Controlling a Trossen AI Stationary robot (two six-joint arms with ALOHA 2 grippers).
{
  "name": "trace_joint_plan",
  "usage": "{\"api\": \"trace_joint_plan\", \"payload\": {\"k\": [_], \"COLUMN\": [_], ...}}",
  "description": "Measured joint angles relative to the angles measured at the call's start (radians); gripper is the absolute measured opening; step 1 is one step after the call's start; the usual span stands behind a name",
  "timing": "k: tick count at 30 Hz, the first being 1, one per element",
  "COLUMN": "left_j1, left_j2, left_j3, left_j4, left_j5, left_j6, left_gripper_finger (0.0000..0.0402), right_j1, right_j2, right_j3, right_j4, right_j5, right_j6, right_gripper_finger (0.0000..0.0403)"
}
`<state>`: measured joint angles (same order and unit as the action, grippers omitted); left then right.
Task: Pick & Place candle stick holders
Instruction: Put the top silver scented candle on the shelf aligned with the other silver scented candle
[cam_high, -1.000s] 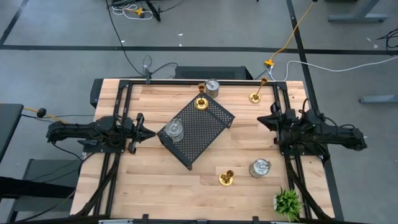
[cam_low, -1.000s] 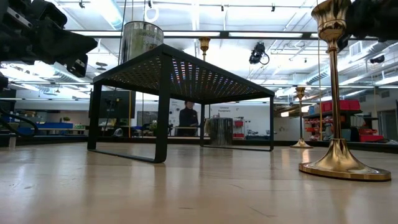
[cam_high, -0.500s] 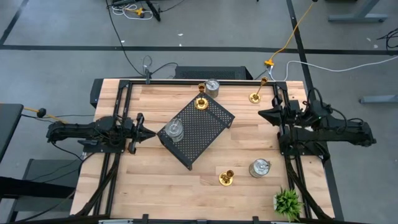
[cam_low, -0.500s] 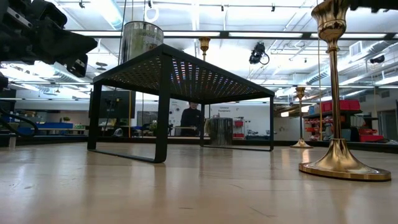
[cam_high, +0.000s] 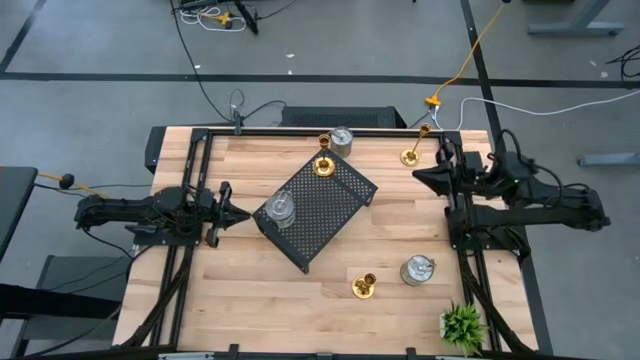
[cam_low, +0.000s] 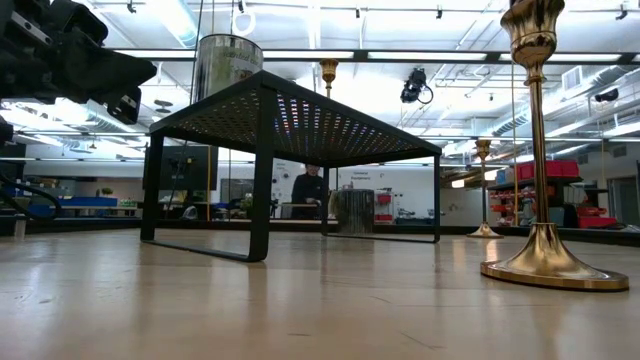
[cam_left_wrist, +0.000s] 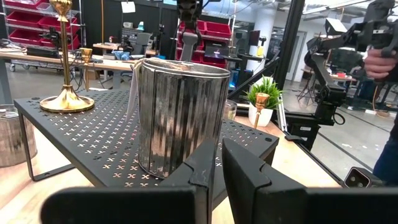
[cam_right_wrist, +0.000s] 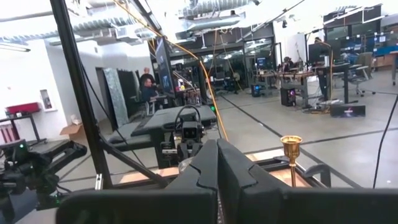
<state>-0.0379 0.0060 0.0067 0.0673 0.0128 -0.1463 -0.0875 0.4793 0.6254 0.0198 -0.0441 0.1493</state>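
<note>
The right claw (cam_high: 418, 177), fingers pressed together and empty, has swung away from the black perforated tray (cam_high: 315, 211) toward the far-right gold holder (cam_high: 410, 156), likely its next pick. The left claw (cam_high: 243, 213) still waits just beside the tray's left corner, nearly shut on nothing. On the tray stand one silver holder (cam_high: 281, 209) and one gold holder (cam_high: 324, 165); the others remain on the tabletop (cam_high: 250, 300).

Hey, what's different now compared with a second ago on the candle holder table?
The right gripper, shut and empty, swung toward the table's far edge, nearer the gold holder in that corner. The left gripper stayed beside the black tray, and no holder moved.
</note>
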Motion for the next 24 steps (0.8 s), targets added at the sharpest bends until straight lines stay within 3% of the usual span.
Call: {"api": "trace_joint_plan", "payload": {"k": [24], "left_j1": [0.0], "left_j2": [0.0], "left_j3": [0.0], "left_j4": [0.0], "left_j5": [0.0], "left_j6": [0.0], "left_gripper_finger": [0.0039], "right_j1": [0.0], "right_j2": [0.025], "right_j3": [0.0], "right_j4": [0.0], "right_j5": [0.037], "right_j6": [-0.061], "right_gripper_finger": [0.0002]}}
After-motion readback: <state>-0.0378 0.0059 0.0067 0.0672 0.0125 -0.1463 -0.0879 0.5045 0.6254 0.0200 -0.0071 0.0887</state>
